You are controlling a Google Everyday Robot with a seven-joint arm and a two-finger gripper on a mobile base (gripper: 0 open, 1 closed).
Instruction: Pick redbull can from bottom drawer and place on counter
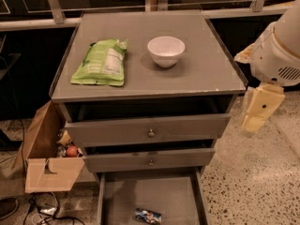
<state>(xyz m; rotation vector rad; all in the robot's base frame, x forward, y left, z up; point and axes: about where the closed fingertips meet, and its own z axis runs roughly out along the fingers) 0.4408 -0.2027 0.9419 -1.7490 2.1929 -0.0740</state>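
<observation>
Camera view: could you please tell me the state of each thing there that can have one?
bottom drawer: pulled open
redbull can: lying on its side inside it
top drawer: slightly open
white bowl: upright on the counter
green snack bag: flat on the counter
tool: beside the counter's right edge, clear of the can
</observation>
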